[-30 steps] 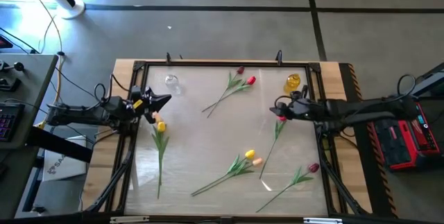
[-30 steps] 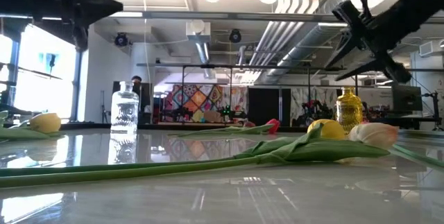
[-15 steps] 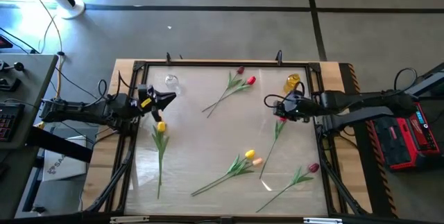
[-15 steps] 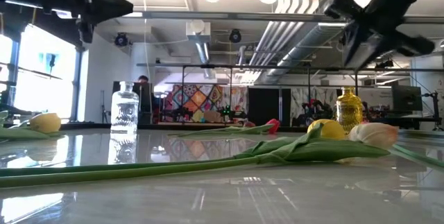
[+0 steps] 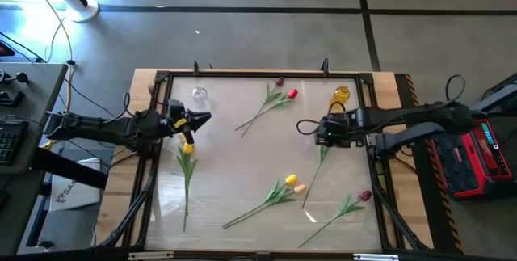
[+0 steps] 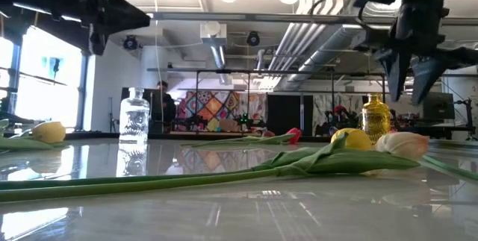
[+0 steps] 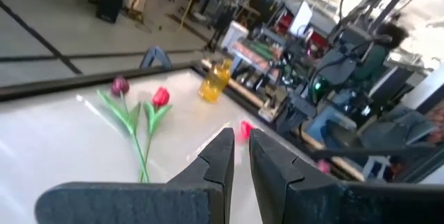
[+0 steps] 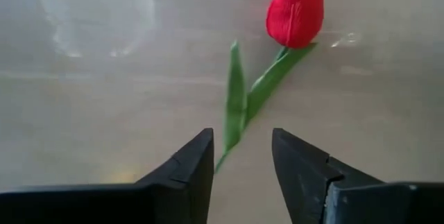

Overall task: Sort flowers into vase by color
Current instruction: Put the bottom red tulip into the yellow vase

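Red tulip [image 8: 296, 10] on thin green stem lying flat at table's three o'clock, under open, empty right gripper [image 8: 241, 156]; amber vase [image 5: 341, 95] near; left gripper [image 7: 239, 156] slightly parted, empty, at nine o'clock

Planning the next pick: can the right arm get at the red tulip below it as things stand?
Probably yes. The right end effector hangs over the red tulip with its fingers apart, the stem lying bare between them. Nothing sits on or against that flower; the yellow vase stands clear to the side.

Red case [image 5: 471, 160] (floor), keyboard [image 5: 8, 141].
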Available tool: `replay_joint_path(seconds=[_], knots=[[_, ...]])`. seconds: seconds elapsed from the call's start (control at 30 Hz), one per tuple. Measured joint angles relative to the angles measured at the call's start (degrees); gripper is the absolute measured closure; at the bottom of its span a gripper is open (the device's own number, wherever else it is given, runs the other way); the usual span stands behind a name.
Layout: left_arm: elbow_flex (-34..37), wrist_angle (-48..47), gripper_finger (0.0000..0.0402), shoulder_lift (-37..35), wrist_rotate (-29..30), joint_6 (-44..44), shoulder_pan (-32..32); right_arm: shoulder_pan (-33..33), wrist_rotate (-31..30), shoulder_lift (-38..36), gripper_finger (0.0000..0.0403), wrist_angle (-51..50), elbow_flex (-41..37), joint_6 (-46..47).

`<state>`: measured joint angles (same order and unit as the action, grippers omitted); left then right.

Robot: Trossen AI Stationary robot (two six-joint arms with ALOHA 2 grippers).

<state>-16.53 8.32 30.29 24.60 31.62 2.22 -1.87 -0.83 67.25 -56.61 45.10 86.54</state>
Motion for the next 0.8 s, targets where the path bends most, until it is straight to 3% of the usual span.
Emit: replay_joint_path(seconds=[0.23,0.53,0.8], knots=[[0.0,-2.79,0.0367,3.78,1.73,5.74,-0.02,-0.42,4.39,6.23,0.0249,2.5,0.0,-2.4],[0.02,-9.86,0.0367,6.46,2.07,10.49,-0.02,-3.6,10.91,7.28,0.0246,12.01,0.0,-8.14],[0.04,-9.36,0.0367,10.61,1.45,15.58,-0.02,-5.18,10.69,7.28,0.0246,11.22,0.0,-8.34]])
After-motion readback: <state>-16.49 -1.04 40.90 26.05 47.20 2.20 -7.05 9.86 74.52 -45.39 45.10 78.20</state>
